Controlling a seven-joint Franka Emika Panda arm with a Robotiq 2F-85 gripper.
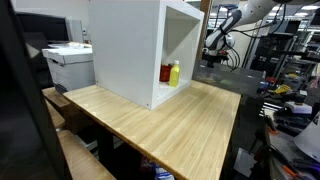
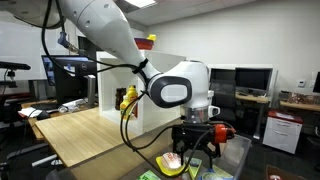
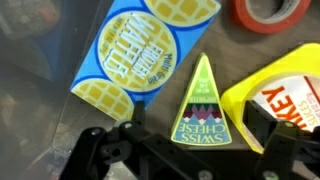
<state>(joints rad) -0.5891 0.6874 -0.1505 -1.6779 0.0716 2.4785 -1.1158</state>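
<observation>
My gripper (image 3: pixel 197 138) hangs open just above a clear bin of toy groceries. Directly between its dark fingers (image 3: pixel 128 132) lies a green and yellow Swiss cheese wedge (image 3: pixel 197 100), untouched. A blue waffle box (image 3: pixel 135 50) lies to its left, and a yellow package with red letters (image 3: pixel 282 90) to its right. A red tape ring (image 3: pixel 270 12) sits at the top edge. In an exterior view the gripper (image 2: pixel 195 143) hovers over the bin (image 2: pixel 175 162) past the table's end. In an exterior view the arm (image 1: pixel 222 38) is far behind the table.
A wooden table (image 1: pixel 170 120) carries a large white open cabinet (image 1: pixel 130 45) holding a yellow bottle (image 1: pixel 174 72) and a red container (image 1: pixel 166 73). A white lidded storage box stands beside the table. Monitors (image 2: pixel 250 78) and desks fill the background.
</observation>
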